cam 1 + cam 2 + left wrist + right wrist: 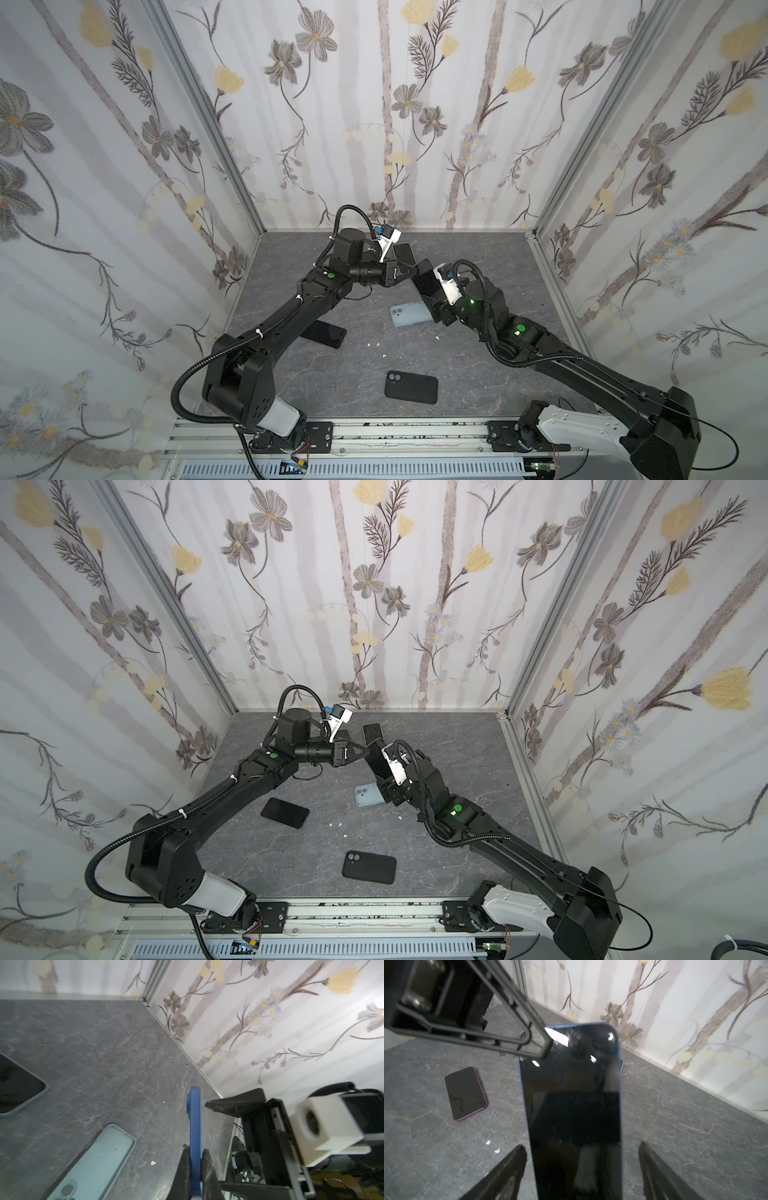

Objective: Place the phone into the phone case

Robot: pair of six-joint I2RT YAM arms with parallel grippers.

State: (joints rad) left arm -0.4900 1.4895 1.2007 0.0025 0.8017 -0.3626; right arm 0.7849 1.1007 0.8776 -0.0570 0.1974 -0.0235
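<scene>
Clenched tight, the left gripper (pixel 195 1152) pinches the thin edge of the blue flat phone with a dark glass front (pixel 575 1095) and holds it up off the grey stone-look table (pixel 457 374). The right gripper (pixel 582 1145) is let go. Its jaws stand wide, one on each side of the phone, not touching it.

In both top views, counting hours from the table's middle, the pale blue soft phone case (pixel 409 316) lies near the middle, just under the phone. A black phone case (pixel 411 387) lies at 6 o'clock. A dark phone (pixel 285 812) lies at 9 o'clock. A cracked dark phone (pixel 371 731) lies at 12 o'clock.
</scene>
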